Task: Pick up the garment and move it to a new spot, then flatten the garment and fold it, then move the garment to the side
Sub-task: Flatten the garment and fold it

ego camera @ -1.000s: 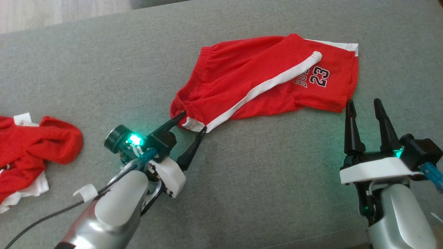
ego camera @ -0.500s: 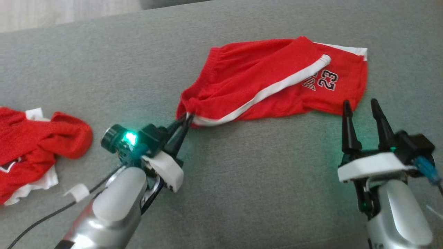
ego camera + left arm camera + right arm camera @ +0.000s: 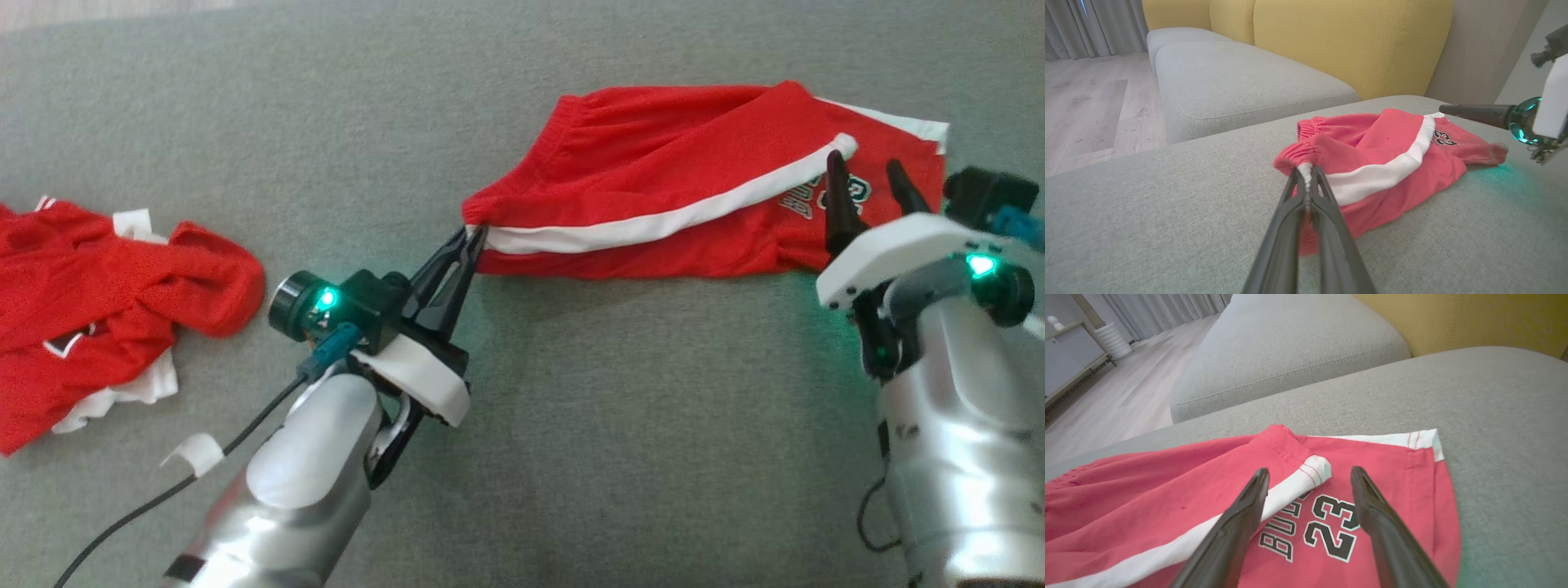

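Red basketball shorts (image 3: 653,188) with a white side stripe and a "23" print lie on the grey cushion (image 3: 571,408). My left gripper (image 3: 473,234) is shut on the waistband corner at the shorts' left end; the left wrist view shows both fingers pinching the bunched waistband of the shorts (image 3: 1380,163) at my left gripper (image 3: 1306,171). My right gripper (image 3: 864,163) hovers open over the leg end near the print. In the right wrist view my right gripper (image 3: 1309,473) straddles the stripe's end and the number on the shorts (image 3: 1167,486).
A second crumpled red and white garment (image 3: 98,302) lies at the cushion's left. Another grey cushion (image 3: 1237,81) and a yellow backrest (image 3: 1339,36) stand beyond, with wooden floor (image 3: 1086,106) at the far side. A black cable (image 3: 147,506) trails from my left arm.
My left gripper went from open around the waistband corner to shut on it and has lifted it slightly. My right gripper moved forward over the shorts' printed leg. The camera shifted too.
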Tool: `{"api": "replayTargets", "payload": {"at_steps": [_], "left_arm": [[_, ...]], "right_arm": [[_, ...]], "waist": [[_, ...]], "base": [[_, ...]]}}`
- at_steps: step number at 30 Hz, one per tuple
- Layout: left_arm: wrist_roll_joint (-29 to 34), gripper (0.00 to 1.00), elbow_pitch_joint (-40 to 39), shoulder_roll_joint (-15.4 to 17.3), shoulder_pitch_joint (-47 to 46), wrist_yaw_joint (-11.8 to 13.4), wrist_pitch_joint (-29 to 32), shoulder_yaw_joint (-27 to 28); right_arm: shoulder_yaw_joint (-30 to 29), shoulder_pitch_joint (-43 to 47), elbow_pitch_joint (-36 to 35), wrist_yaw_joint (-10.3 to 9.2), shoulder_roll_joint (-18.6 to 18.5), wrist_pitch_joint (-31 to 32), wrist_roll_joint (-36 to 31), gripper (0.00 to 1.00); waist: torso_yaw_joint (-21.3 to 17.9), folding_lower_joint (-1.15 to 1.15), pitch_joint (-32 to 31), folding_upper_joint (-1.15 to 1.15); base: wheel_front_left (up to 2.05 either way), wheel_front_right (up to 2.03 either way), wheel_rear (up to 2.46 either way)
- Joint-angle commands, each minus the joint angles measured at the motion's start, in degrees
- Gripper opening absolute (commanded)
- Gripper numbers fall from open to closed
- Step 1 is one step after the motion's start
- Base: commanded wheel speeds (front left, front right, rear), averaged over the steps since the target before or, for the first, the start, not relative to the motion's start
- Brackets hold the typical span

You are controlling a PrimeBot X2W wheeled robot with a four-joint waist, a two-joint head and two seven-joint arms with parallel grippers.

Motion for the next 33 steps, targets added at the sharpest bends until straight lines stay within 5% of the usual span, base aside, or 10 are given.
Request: {"api": "replayTargets", "payload": {"at_steps": [1,21,22,25,33], "left_arm": [[0.03,0.0,-1.72,0.33,-3.08,0.34,-0.87,1.27],[-0.03,0.0,-0.69,-0.37,-3.97,-0.08,-1.6,1.02],[-0.01,0.0,-0.66,-0.37,-3.98,-0.1,-1.61,1.01],[0.02,0.0,-0.6,-0.31,-3.96,-0.13,-1.64,1.05],[-1.69,0.0,-2.27,0.4,-3.27,0.62,-1.68,4.79]], "right_arm": [[0.11,-3.77,1.07,-0.04,-0.08,0.64,-1.33,1.0],[-7.48,-16.09,21.79,-0.04,-0.08,-3.77,-6.14,1.0],[-7.2,-16.41,22.39,-0.04,-0.08,-4.27,-6.06,0.95],[-5.84,-17.42,23.86,-0.04,-0.08,-6.08,-5.62,0.0],[-1.36,-20.45,23.49,-0.04,-0.21,-11.13,-6.79,0.0]], "waist": [[1.02,0.0,0.98,0.0],[2.44,0.0,2.49,0.0],[2.38,0.0,2.49,0.0],[2.16,0.0,2.5,0.0],[0.79,0.0,0.6,0.0]], "base": [[0.0,0.0,0.0],[0.0,0.0,0.0],[0.0,0.0,0.0],[0.0,0.0,0.0],[0.0,0.0,0.0]]}}
